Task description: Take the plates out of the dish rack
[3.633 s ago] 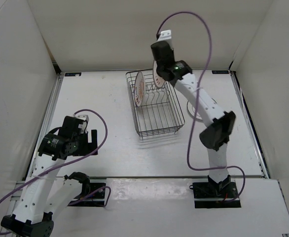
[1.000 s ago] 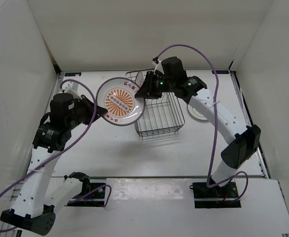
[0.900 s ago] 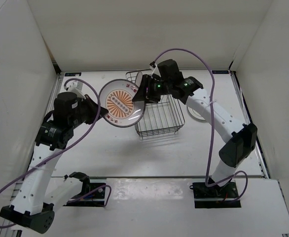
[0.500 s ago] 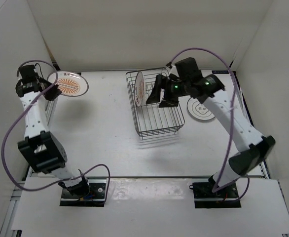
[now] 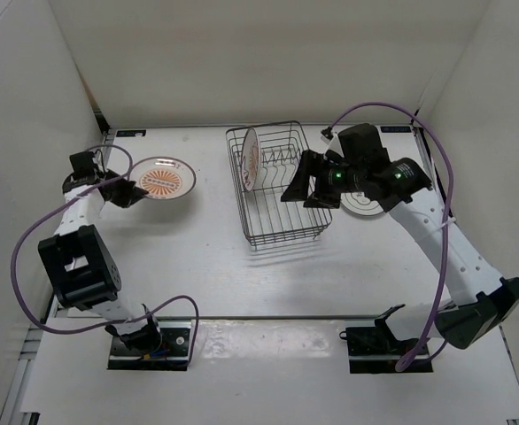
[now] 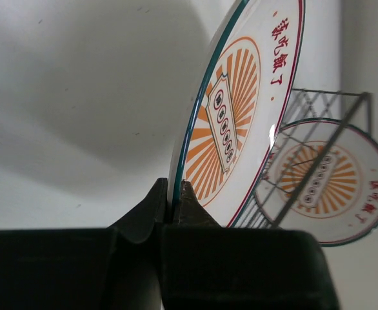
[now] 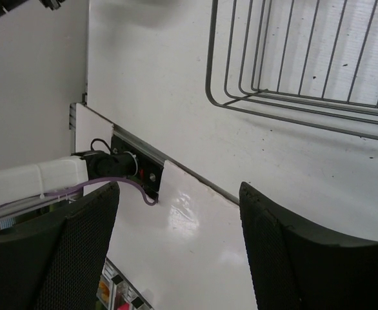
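Note:
My left gripper [image 5: 128, 191] is shut on the rim of a white plate [image 5: 165, 179] with an orange sunburst centre, held low over the table's back left. In the left wrist view its fingertips [image 6: 174, 194] pinch the plate's [image 6: 240, 110] green edge. The dark wire dish rack [image 5: 282, 232] stands mid-table. A second sunburst plate [image 5: 250, 158] stands upright at its back left corner, also visible as the plate [image 6: 324, 184] behind the rack's wires [image 6: 344, 123]. My right gripper [image 5: 300, 182] hangs open and empty over the rack's right side. A grey-patterned plate [image 5: 363, 205] lies flat right of the rack.
White walls close in the table on the left, back and right. The right wrist view looks past the open fingers [image 7: 79, 258] at the rack's near corner [image 7: 292, 106], the table's front edge and the left arm's base mount [image 7: 121, 165].
The right gripper let go of the sunburst plate, opened and drew back to the right over the rack. The left arm carried that plate away to the table's back left.

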Available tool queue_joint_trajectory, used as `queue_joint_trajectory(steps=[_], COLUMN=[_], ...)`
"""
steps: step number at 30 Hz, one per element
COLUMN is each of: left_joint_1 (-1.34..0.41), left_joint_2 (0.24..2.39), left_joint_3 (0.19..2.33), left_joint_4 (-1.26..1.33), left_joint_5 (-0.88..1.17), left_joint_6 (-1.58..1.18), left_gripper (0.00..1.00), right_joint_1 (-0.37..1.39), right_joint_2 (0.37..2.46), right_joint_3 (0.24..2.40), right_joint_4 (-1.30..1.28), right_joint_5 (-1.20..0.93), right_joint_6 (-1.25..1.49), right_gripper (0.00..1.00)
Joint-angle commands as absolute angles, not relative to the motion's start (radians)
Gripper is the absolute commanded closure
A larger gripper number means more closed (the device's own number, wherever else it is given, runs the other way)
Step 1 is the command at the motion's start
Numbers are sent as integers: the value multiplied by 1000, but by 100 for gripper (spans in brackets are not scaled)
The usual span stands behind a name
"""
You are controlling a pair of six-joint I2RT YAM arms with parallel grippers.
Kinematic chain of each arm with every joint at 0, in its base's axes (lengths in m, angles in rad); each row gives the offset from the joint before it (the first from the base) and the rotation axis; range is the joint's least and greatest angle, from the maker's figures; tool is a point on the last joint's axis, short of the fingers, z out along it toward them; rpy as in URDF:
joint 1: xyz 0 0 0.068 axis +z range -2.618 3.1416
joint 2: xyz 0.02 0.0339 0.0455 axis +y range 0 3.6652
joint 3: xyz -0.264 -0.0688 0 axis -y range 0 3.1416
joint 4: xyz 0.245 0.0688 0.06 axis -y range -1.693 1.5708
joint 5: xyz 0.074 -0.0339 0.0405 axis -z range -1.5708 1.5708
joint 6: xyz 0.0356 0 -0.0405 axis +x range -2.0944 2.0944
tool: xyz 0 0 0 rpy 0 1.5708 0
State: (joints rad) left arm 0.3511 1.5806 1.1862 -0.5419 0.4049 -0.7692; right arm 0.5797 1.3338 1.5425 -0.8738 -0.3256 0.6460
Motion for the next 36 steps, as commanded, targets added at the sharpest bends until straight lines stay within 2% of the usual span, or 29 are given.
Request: queue_joint_trajectory(steps=[1,9,15,16,17,19,20,23,24,27,30,36], left_joint_1=[341,305,304,305,304,307,310,327,330,342,351,347], left_joint_2=[1578,1719,1750,1759,1766,1781,1789,1818,1821,1832,1841,1853], left_joint_3=[1151,1151,1115,1117,1120,1132,1149,1181,1189,1199,1229,1359], left_joint_4=[-454,-560,-633,-644,-670,-687,-731,-770,-769,-791,-842,-978], left_joint_5=[457,425,358,348,330,298,278,279,287,293,266,203], left_joint_6=[-743,-652,-621,-612,-608,-606,-609,-611,-611,-632,-630,-663], left_gripper=[100,100,100,98,92,89,80,37,32,28,19,12], right_joint_1=[572,572,575,574,574,571,575,578,577,580,578,577], right_joint_2=[1305,1157,1143,1152,1161,1172,1178,1178,1177,1161,1163,1216], right_joint_3=[1557,1453,1489,1505,1512,1535,1537,1531,1511,1487,1485,1511], right_joint_4=[-900,-914,-1011,-1020,-1026,-1038,-1035,-1017,-1008,-980,-983,-991], right_joint_5=[-293,-187,-84,-60,-55,-46,-45,-38,-35,-26,-14,-5], right_joint_6=[620,653,627,611,603,589,591,609,611,623,609,513], right_gripper=[23,23,23,23,23,23,23,24,24,24,24,24])
